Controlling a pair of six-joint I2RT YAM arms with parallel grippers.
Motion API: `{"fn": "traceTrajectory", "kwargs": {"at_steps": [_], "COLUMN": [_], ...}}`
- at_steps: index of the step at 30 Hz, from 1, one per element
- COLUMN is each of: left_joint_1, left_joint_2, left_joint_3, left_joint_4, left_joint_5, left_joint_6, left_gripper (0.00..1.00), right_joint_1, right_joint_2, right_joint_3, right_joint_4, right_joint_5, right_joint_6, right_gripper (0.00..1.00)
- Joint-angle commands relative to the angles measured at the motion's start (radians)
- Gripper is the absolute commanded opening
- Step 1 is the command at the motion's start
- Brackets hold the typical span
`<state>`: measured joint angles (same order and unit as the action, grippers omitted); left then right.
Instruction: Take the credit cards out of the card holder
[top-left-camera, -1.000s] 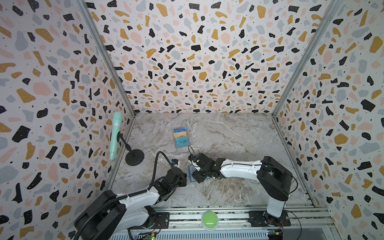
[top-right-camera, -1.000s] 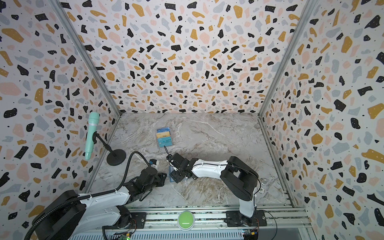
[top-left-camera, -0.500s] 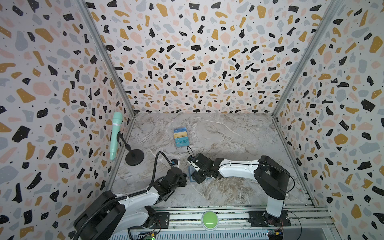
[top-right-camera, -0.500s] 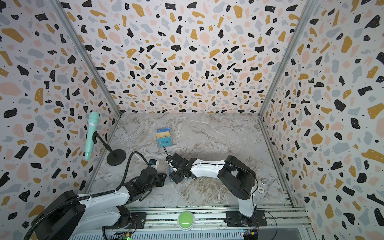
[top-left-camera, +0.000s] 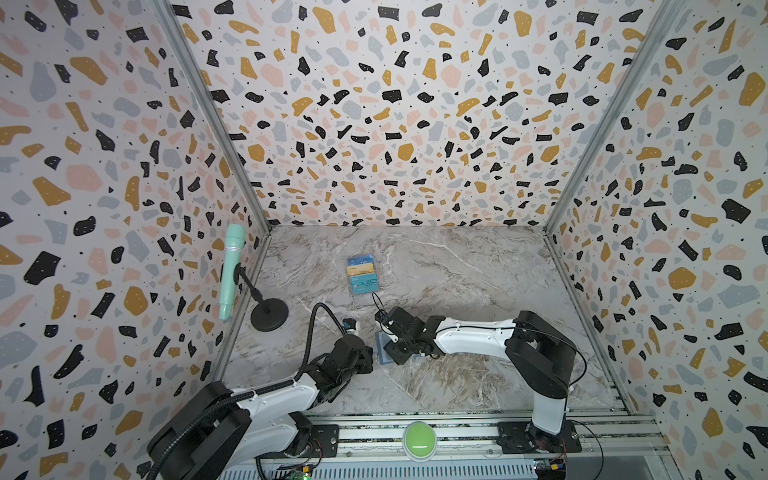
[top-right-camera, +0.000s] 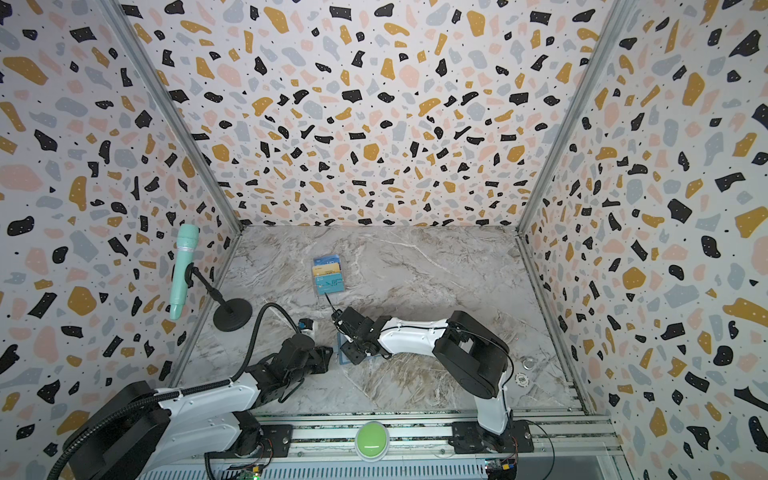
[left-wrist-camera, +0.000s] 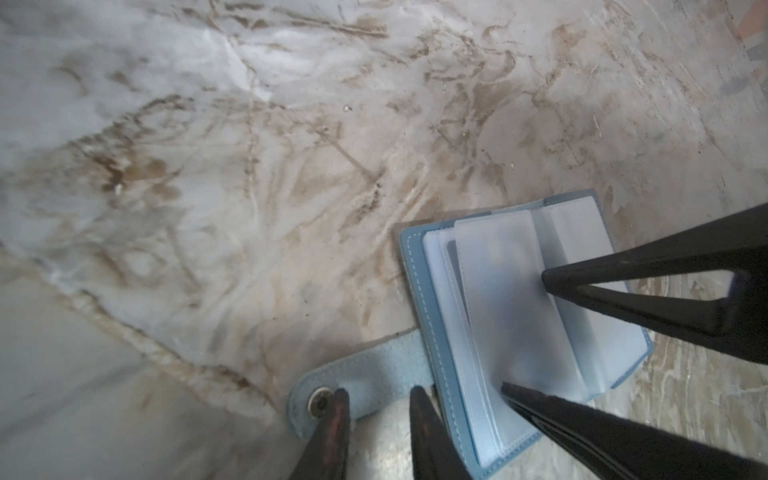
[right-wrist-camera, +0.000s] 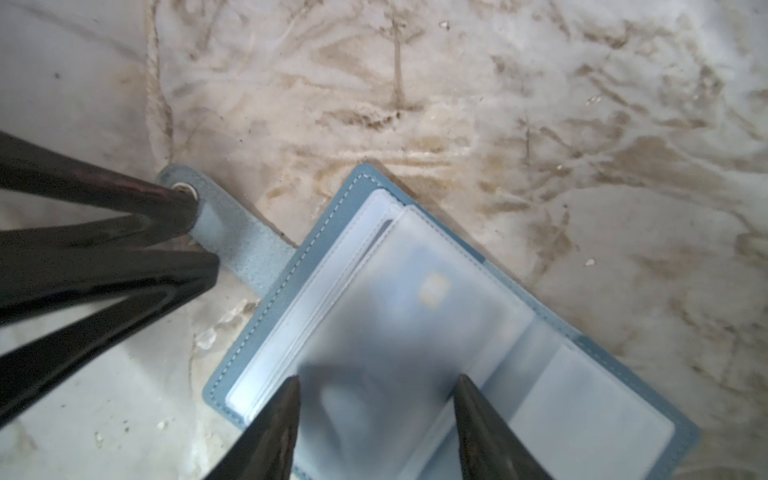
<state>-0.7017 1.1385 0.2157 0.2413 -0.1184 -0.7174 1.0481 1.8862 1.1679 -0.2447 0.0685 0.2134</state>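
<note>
blue card holder (right-wrist-camera: 266, 309) under half-open empty right gripper (right-wrist-camera: 376, 380), left gripper (left-wrist-camera: 378, 392) ajar on tab (left-wrist-camera: 376, 368)

We see a slate-blue card holder (left-wrist-camera: 424, 332) with pale stitching (left-wrist-camera: 415, 270) and frosted whitish pockets (left-wrist-camera: 498, 299), a grey-white marbled table (top-left-camera: 457, 270) veined brown, white walls (top-left-camera: 395, 104) speckled black, ochre, pink and grey, a mint-green microphone (top-left-camera: 230, 270), a lime-green button (top-left-camera: 419, 439), and blue, gold and teal cards (top-left-camera: 362, 274).

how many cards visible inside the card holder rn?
1: a bluish chip card behind the frosted top sleeve of the open card holder, under the right gripper. Other sleeves may hide more.
</note>
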Motion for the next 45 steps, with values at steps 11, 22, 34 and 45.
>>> {"fn": "traceTrajectory", "kwargs": {"at_steps": [11,22,34,45], "left_joint_1": [-0.002,-0.002,-0.002,-0.002], "left_joint_2": [0.018,0.016,-0.045,-0.046], "left_joint_3": [0.004,0.023,0.043,0.012], "left_joint_4": [-0.054,-0.084,-0.052,-0.058], "left_joint_5": [-0.029,-0.033,0.054,-0.034], "left_joint_6": [0.024,0.039,0.06,0.043], "left_gripper": [0.28,0.28,0.28,0.28], "right_joint_1": [-0.03,-0.108,-0.127,0.004], "right_joint_2": [-0.036,-0.128,-0.223,-0.128], "right_joint_3": [-0.033,-0.082,-0.154,-0.101], "right_joint_4": [-0.13,-0.095,0.007,0.1], "right_joint_5": [0.131,0.045,-0.088,-0.083], "right_joint_6": [-0.012,-0.006,-0.051,-0.087], "right_gripper": [0.52,0.36,0.37,0.67]}}
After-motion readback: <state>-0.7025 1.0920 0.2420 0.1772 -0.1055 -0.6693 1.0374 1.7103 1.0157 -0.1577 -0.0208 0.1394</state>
